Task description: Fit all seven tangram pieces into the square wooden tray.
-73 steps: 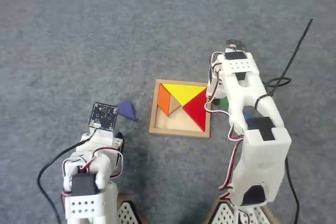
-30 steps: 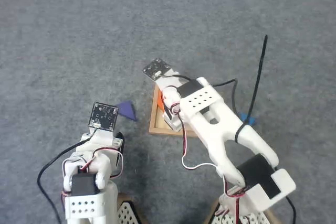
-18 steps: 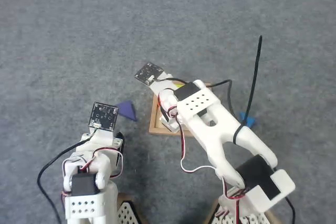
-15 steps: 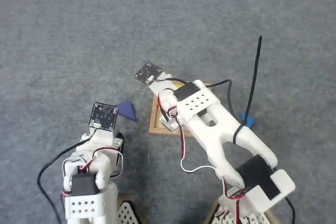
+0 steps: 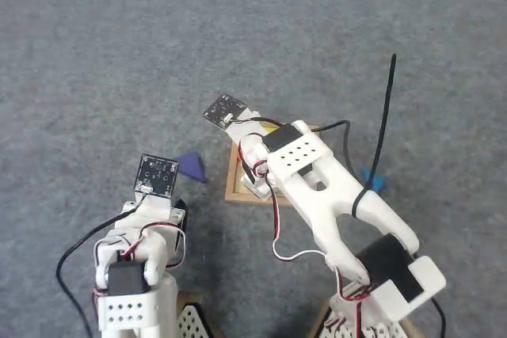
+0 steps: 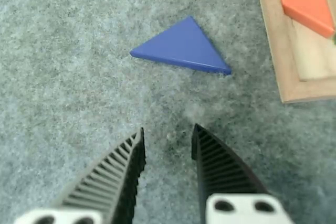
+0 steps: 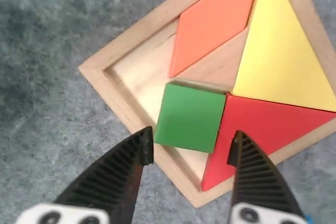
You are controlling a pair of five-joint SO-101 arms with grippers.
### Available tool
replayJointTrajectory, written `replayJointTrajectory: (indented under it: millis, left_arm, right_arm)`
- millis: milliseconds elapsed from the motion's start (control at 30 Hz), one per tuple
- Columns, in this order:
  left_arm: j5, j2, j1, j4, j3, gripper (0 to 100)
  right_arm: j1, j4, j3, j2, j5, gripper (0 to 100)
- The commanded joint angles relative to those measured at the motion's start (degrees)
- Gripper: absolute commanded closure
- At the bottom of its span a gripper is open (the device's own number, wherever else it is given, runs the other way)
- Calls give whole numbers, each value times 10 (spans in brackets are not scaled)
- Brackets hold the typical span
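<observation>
From above, your right arm lies over the wooden tray, with the blue triangle beside the tray, near your left arm. At the left wrist, your left gripper hangs spread, the triangle just ahead of it and untouched. At the right wrist, your right gripper stands released; the green square lies in the tray between its parted fingertips, against the red triangle.

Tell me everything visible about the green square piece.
The green square is a flat, smooth, painted-looking tile lying inside the wooden tray. One edge meets the red triangle; a corner nears the orange parallelogram. The right claw is open, its fingers on either side of the square.
</observation>
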Motion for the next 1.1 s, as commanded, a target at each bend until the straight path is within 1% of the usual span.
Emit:
replayJointTrajectory:
  millis: [0, 100, 200, 433, 667, 767, 900, 1067]
  left_arm:
    - [5, -11, -4, 3, -8, 859]
    - [5, -11, -4, 3, -8, 859]
    - [5, -11, -4, 3, -8, 859]
    - [5, -11, -4, 3, -8, 859]
    - [5, -11, -4, 3, -8, 859]
    - [5, -11, -4, 3, -8, 859]
    - [5, -11, -4, 3, -8, 859]
    - [5, -11, -4, 3, -8, 859]
  right_arm:
    - [24, -1, -9, -48, 4, 791]
    - [42, 20, -4, -44, 6, 842]
    - [53, 8, 2, -21, 4, 831]
    - [52, -29, -6, 54, 7, 825]
    - [57, -28, -41, 76, 4, 825]
    - [57, -26, -38, 48, 3, 825]
    - [71, 19, -19, -40, 3, 825]
    - [150, 56, 43, -157, 8, 822]
